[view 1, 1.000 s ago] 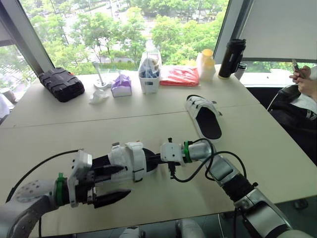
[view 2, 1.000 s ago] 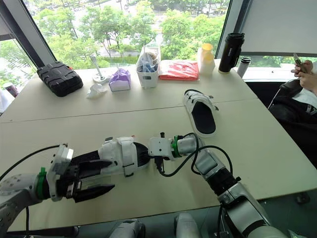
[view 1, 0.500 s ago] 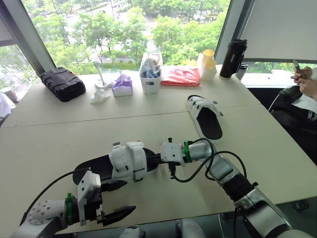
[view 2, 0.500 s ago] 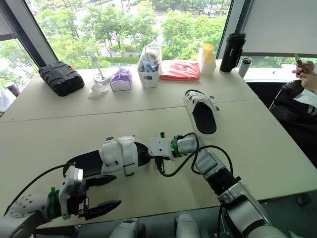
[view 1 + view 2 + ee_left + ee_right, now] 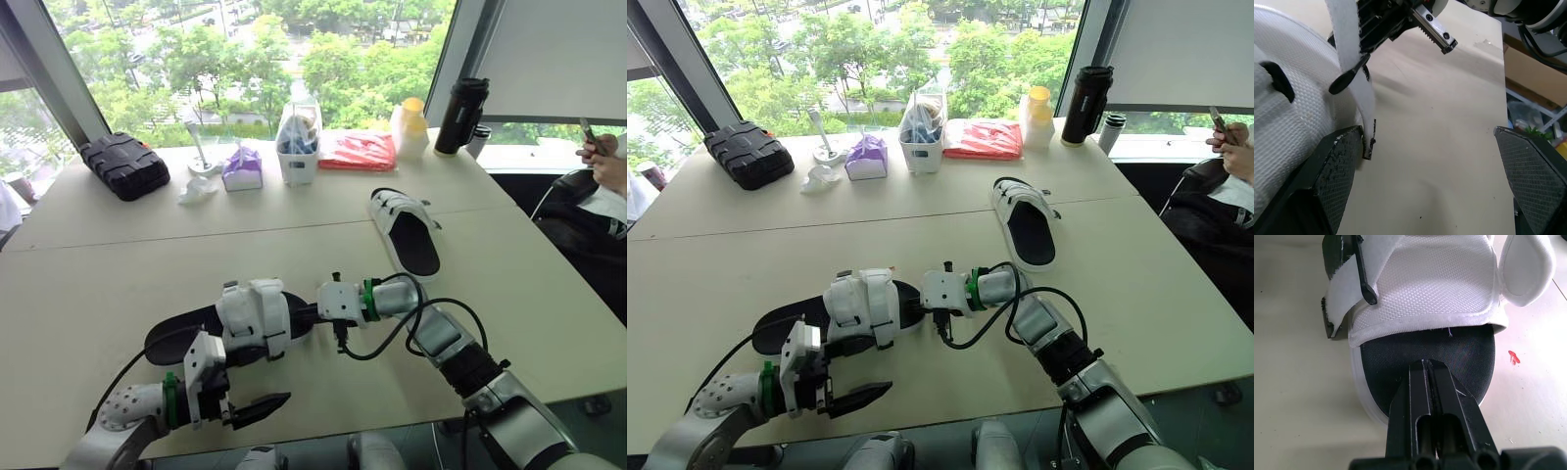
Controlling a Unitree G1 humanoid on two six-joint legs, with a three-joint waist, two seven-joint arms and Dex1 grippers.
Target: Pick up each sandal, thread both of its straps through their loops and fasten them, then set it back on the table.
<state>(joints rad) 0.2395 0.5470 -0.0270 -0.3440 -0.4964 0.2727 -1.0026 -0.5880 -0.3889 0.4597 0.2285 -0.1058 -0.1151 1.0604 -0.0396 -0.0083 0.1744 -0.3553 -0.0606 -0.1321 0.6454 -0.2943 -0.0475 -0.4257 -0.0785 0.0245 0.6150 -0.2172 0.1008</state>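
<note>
Head views: the near sandal (image 5: 253,315) is lying on the desk (image 5: 88,264) at centre, close to the near edge. The far sandal (image 5: 406,231) is lying well beyond it, to the right. The right claw (image 5: 306,315) is reaching in from the right onto the near sandal's toe end. The left claw (image 5: 257,382) is hovering just near of the white upper, spread and holding nothing.

Left wrist view: one of the spread fingers (image 5: 1334,169) is sitting just beside the tip of a loose strap (image 5: 1354,73), which is dangling off the upper. To do this well, the left claw should, I judge, be closing on that free tip rather than on the upper, while the right is steadying the sole.

Right wrist view: the right claw's fingers are pressed together over the black insole at the toe. Whether they are bearing down or only touching is hard to tell. A black bar (image 5: 1364,279) is crossing the strap and may be its loop. The second strap (image 5: 1528,264) is curling up, and its loop is hidden.
</note>
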